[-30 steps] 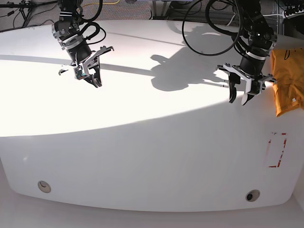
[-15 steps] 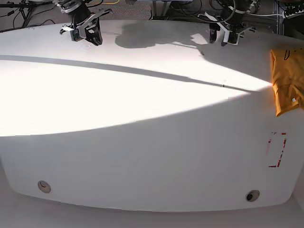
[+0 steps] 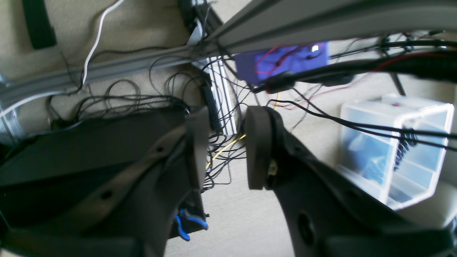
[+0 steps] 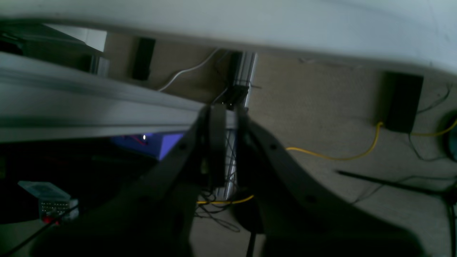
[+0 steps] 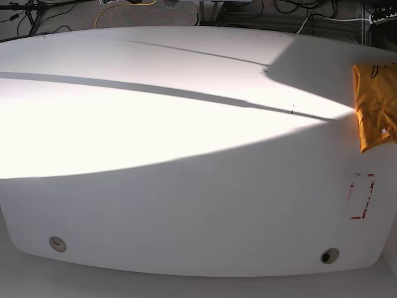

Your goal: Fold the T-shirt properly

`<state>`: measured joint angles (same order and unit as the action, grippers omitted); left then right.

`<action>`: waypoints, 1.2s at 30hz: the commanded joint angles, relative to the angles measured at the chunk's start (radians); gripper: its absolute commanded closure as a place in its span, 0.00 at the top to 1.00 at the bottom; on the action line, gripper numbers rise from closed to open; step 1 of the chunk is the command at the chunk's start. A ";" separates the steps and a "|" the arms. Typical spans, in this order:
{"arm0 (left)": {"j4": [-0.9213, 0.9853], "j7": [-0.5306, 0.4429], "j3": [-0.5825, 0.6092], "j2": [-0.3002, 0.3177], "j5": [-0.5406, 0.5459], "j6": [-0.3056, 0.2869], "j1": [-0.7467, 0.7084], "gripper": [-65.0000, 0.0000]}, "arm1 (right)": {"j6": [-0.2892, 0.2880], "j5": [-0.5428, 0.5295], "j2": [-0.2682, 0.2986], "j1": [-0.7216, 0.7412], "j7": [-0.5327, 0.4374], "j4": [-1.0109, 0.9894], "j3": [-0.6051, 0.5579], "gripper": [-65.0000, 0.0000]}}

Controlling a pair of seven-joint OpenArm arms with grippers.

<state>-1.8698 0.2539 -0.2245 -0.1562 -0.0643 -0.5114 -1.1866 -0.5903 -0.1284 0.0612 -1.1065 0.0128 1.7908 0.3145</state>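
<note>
We see a bare white bench with the T-shirt at its right edge, and both tools off the bench.

In the base view the orange-yellow T-shirt (image 5: 375, 102) lies at the upper right of the frame on the white bench (image 5: 186, 186), partly cut off by the frame edge, with a red-outlined rectangle (image 5: 361, 196) marked on the bench below it. In the left wrist view our left tool (image 3: 226, 151) holds nothing, its jaws parted by a clear gap; beyond it we see tangled cables (image 3: 150, 96) over carpet and a clear plastic drawer unit (image 3: 389, 150) at the right. In the right wrist view our right tool (image 4: 228, 150) is nearly closed and empty, with a yellow cable (image 4: 335, 155) on the floor behind it.
</note>
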 commanded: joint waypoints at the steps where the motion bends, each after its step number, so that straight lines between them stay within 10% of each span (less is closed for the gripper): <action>1: 0.101 -0.020 -0.003 0.040 0.010 0.006 0.001 0.24 | -0.001 -0.004 -0.007 -0.031 -0.023 -0.102 -0.036 0.06; 16: 0.815 -0.026 -0.008 0.175 0.010 0.006 0.399 0.24 | 0.011 -0.003 0.022 0.188 -0.024 -0.538 -0.104 0.05; 26: 1.314 -0.201 -0.005 0.231 0.004 0.013 0.649 0.24 | 0.105 0.065 0.042 0.349 -0.024 -0.776 -0.108 0.05; 36: 1.713 -0.385 -0.002 0.264 0.002 0.162 0.874 0.24 | 0.120 0.180 0.039 0.532 -0.024 -1.032 -0.100 0.05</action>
<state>-0.2169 -0.1078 -0.2283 0.0956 -0.0658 -0.3851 -0.3401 -0.4706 0.0490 0.0998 -0.6056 -0.0051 0.8284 0.2127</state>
